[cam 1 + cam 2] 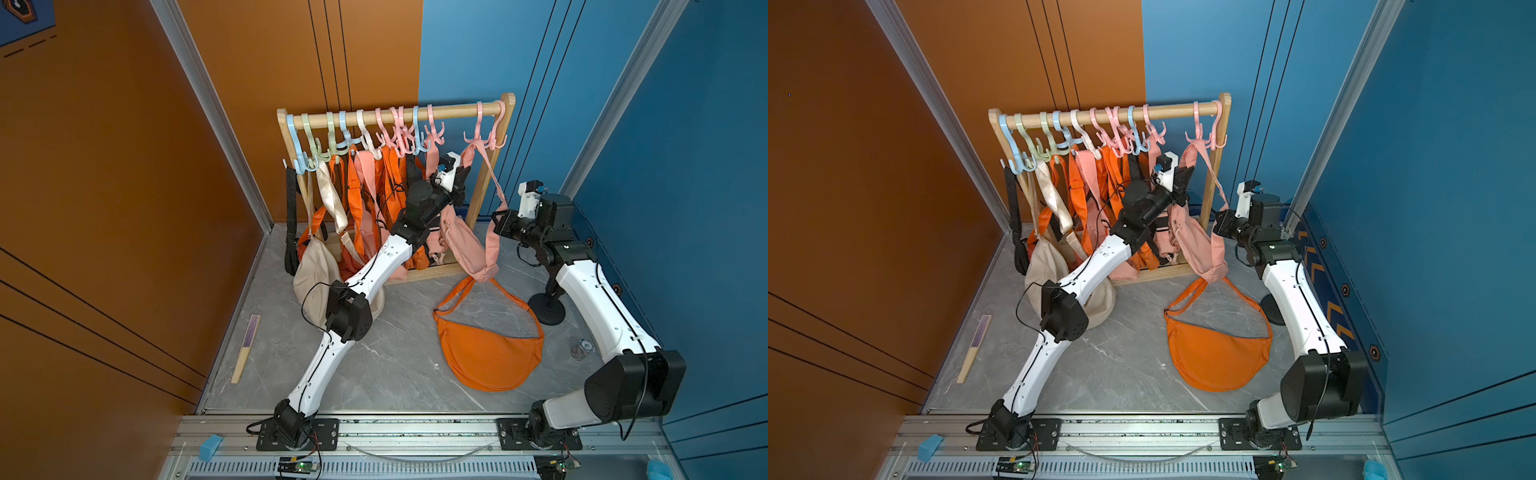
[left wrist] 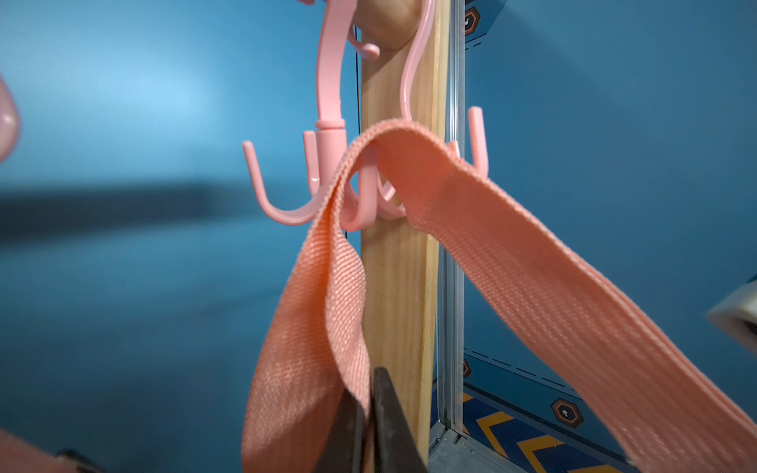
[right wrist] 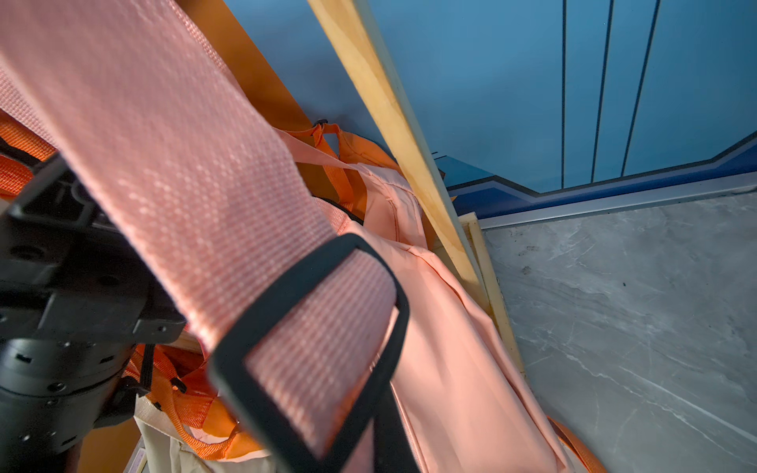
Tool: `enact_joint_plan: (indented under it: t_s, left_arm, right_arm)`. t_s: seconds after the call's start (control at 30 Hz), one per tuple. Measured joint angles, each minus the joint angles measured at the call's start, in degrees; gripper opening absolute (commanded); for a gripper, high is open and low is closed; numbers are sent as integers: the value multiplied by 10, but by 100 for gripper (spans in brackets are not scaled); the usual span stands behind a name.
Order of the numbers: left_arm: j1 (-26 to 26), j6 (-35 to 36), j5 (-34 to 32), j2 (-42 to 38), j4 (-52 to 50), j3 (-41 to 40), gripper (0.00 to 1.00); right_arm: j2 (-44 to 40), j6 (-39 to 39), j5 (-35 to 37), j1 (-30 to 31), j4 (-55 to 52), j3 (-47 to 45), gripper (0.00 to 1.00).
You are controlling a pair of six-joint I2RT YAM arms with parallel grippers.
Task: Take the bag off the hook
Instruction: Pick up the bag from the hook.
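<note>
Partly done: the strap [image 2: 327,307] of the pink bag [image 1: 465,245] is pinched in the clenched left hand [image 2: 368,389], yet is not lifted off the pink hook [image 2: 327,135]; the right hand [image 1: 498,220] is closed alongside.

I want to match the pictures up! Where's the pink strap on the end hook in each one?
Both top views: pink strap hangs at the rail's right end.
Left wrist: centre, draped over a pink hook, left end effector shut on it.
Right wrist: wide band from upper left into a black buckle.
Shared landmark: the wooden post beside it.
</note>
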Motion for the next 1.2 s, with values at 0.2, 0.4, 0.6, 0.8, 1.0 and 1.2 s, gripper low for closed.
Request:
enact_joint_plan:
  t_s: [0.2, 0.4, 0.6, 0.8, 1.0, 1.2]
  left_arm:
    - [0, 11, -2, -1, -1, -1, 0]
    - [-1, 42, -28, -31, -13, -33, 0]
    - [-8, 80, -47, -72, -21, -43, 0]
    - [-11, 98, -61, -101, -33, -43, 0]
    - [-16, 132, -69, -154, -43, -95, 0]
    - [-58, 205, -87, -238, -44, -203, 0]
  right_arm:
    - [0, 0, 0, 0, -2, 0, 0]
    - [0, 0, 0, 0, -21, 25, 0]
    - [10, 2, -2, 0, -27, 73, 0]
    - [30, 4, -6, 0, -35, 119, 0]
    - [28, 4, -6, 0, -45, 126, 0]
    - [-5, 9, -6, 0, -63, 122, 0]
